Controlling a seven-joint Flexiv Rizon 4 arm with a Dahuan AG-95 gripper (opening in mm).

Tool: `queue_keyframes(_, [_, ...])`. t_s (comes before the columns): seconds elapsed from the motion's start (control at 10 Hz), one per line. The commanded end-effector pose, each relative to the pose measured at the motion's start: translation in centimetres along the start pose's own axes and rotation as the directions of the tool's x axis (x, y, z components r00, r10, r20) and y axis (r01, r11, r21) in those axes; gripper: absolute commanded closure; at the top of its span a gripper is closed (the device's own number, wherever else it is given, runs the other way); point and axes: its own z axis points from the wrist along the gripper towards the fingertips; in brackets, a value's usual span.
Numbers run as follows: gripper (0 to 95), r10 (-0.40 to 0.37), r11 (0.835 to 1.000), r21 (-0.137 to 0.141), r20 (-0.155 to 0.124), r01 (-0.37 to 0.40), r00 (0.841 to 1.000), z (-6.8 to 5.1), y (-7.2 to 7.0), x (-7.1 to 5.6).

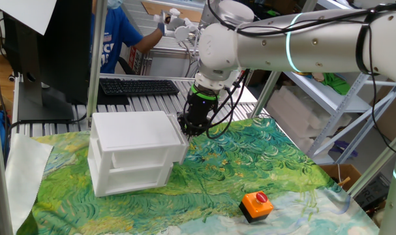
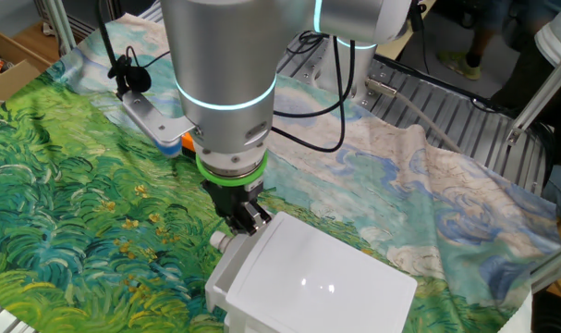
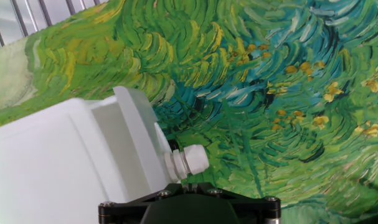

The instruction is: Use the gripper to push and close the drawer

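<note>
The white cabinet point(image 1: 134, 151) sits on a cloth point(image 1: 250, 163) printed with green and blue swirls, toward the left of the table in one fixed view, its two drawer fronts facing the camera's right. The upper drawer point(image 1: 175, 134) stands slightly out from the cabinet body: in the hand view its front panel point(image 3: 139, 140) is apart from the box, with a shadowed gap behind it, and a small white knob point(image 3: 190, 162) juts from the panel's face. The gripper point(image 1: 192, 123) — black, with a green ring above it on the bulky white arm point(image 1: 295, 42) — hangs right at that drawer front, at the cabinet's upper right corner. From the other fixed view the gripper point(image 2: 243, 215) points down just beside the far left corner of the cabinet top point(image 2: 322, 277), with the knob point(image 2: 222, 240) showing just below and left of it. Whether the fingers are spread or pressed together I cannot tell; the hand view shows only the black base of the tool point(image 3: 189, 202) at the bottom edge, directly under the knob, and the other fixed view shows the tips only small. An orange box with a red button point(image 1: 257, 203) rests on the cloth well apart from the cabinet, toward the table's near right. A black keyboard point(image 1: 139, 85) lies on the slatted metal surface behind the cloth — beyond it a person in a blue shirt point(image 1: 116, 39) is partly visible.
</note>
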Motion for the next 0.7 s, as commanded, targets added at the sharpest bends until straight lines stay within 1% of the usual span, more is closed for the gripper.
queue_keyframes(0.1, [95.0,0.009,1.0,-0.001,-0.001,-0.009,1.0,0.0,0.3,0.2])
queue_keyframes(0.4, [95.0,0.023,1.0,-0.001,-0.004,-0.023,1.0,-0.3,1.0,0.7])
queue_keyframes(0.7, [95.0,0.032,0.999,0.0,-0.003,-0.032,0.999,-0.3,1.6,1.2])
